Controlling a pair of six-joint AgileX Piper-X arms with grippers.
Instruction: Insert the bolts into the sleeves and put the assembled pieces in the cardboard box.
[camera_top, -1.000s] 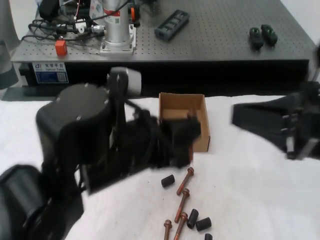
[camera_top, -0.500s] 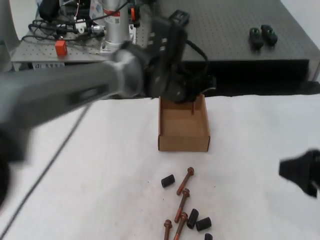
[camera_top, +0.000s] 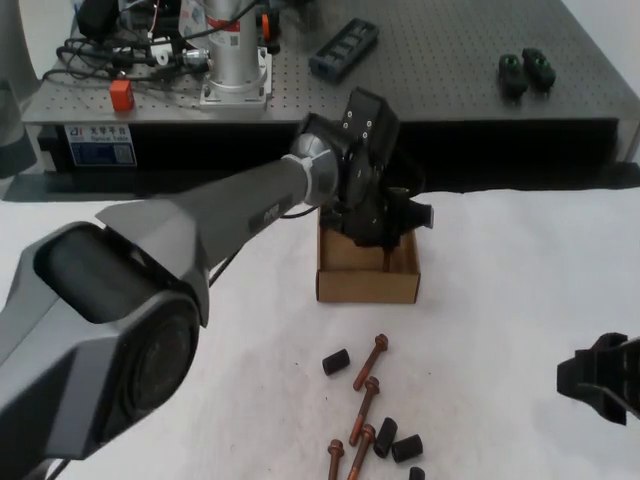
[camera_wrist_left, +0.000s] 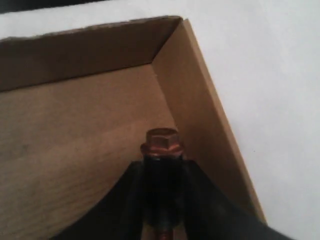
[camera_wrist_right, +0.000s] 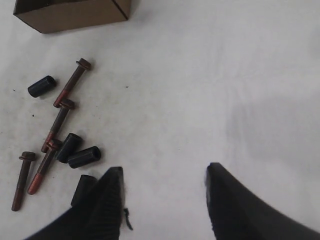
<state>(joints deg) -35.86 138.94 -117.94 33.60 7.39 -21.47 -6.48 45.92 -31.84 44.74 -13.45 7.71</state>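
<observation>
I am at the drop-off step. My left gripper (camera_wrist_left: 161, 176) is clamped on an assembled piece (camera_wrist_left: 161, 165): a copper bolt pushed through a black sleeve, its hex head poking out beyond the fingertips and the sleeve pinched between the two fingers. The cardboard box (camera_wrist_left: 210, 125) lies directly below this gripper, with one inner corner just ahead of the bolt head and a side wall close beside it. In the high view the left gripper (camera_top: 392, 222) hangs over the far half of the box (camera_top: 367, 284), the bolt's shank pointing down into it. I cannot tell whether the piece touches the box floor yet.

Next, I judge, the fingers need to part so the piece falls or settles inside. It should stay away from the near wall so it does not catch on the rim, and then the arm lifts straight out.

My right gripper (camera_wrist_right: 162, 200) has its fingers apart and holds nothing, low over the white tabletop (camera_wrist_right: 210, 75). The loose bolts (camera_wrist_right: 70, 83) and black sleeves (camera_wrist_right: 84, 157) lie just off to one side of it, close to one fingertip, with four of each left to pair up.
</observation>
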